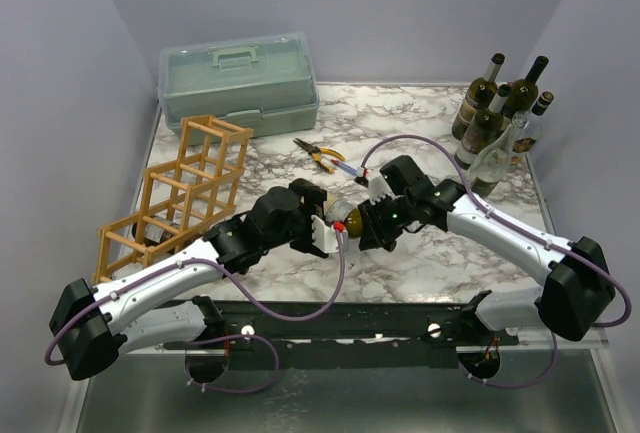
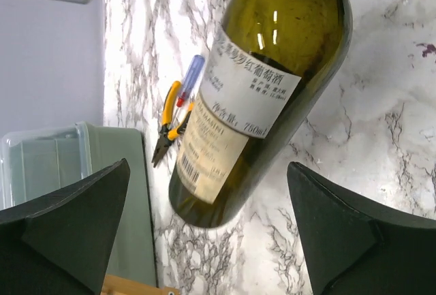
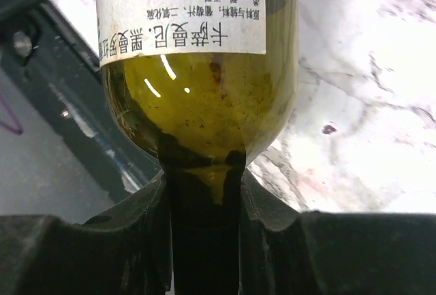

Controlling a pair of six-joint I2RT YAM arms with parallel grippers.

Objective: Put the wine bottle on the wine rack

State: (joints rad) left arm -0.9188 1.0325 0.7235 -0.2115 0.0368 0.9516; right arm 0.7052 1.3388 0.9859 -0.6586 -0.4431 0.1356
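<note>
A dark green wine bottle (image 1: 340, 215) with a pale label hangs roughly level over the marble table, between my two grippers. My right gripper (image 3: 204, 196) is shut on its neck (image 3: 204, 234); the body (image 3: 197, 104) points away from it. My left gripper (image 2: 208, 172) is open wide, its black fingers (image 2: 75, 213) on either side of the bottle's base (image 2: 204, 203) without touching it. In the top view the left gripper (image 1: 320, 228) faces the right gripper (image 1: 365, 215). The orange-tan wooden wine rack (image 1: 180, 193) stands at the left, a bottle already in one of its lower cells.
A pale green plastic toolbox (image 1: 240, 78) sits at the back left behind the rack. Yellow-handled pliers (image 1: 322, 156) lie beyond the bottle and also show in the left wrist view (image 2: 170, 121). Several other bottles (image 1: 500, 118) stand at the back right.
</note>
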